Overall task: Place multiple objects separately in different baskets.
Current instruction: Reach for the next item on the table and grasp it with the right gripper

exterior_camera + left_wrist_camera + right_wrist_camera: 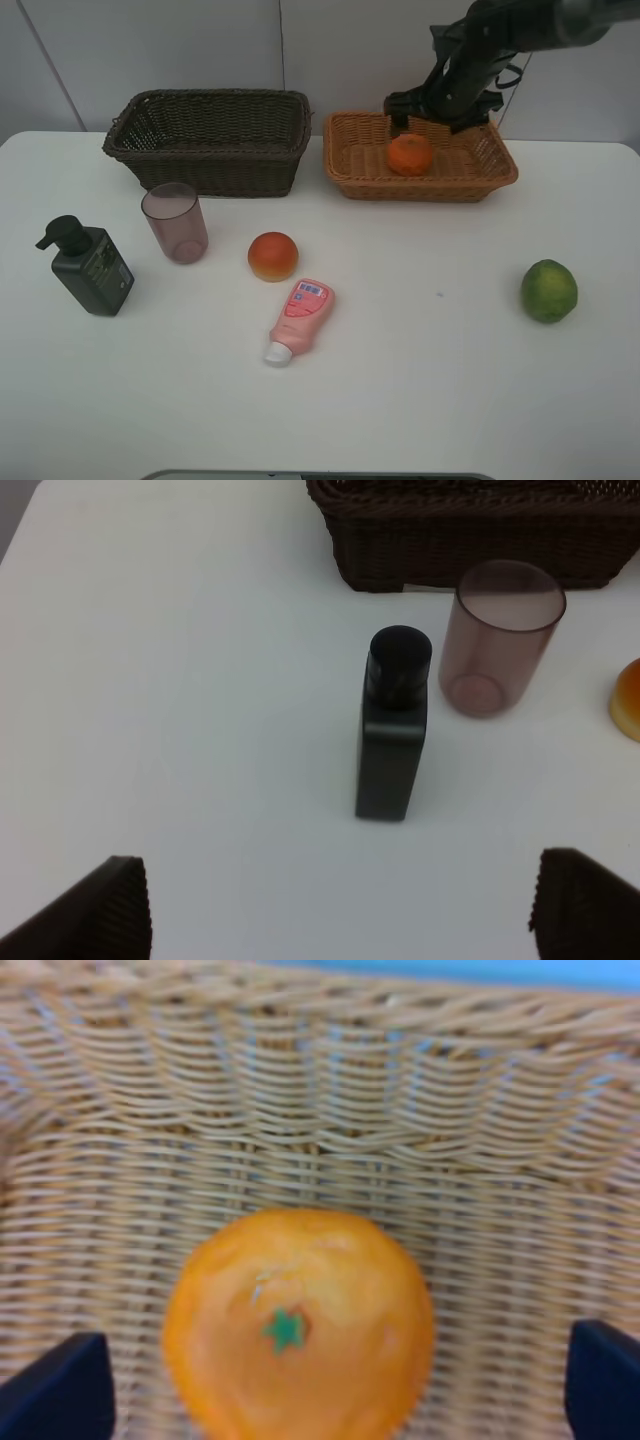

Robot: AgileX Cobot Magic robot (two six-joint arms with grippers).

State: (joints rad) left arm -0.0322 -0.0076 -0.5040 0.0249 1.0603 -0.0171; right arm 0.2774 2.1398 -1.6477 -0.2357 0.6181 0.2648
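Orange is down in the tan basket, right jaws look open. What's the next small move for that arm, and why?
Probably raise the right gripper straight up, clear of the tan basket. The orange rests on the basket floor with the fingertips wide apart beside it, so it looks released; the lime waits on the table on that side.

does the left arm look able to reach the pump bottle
Probably yes: the pump bottle stands upright ahead of the open left gripper, nothing between them, and the cup beside it stands apart.
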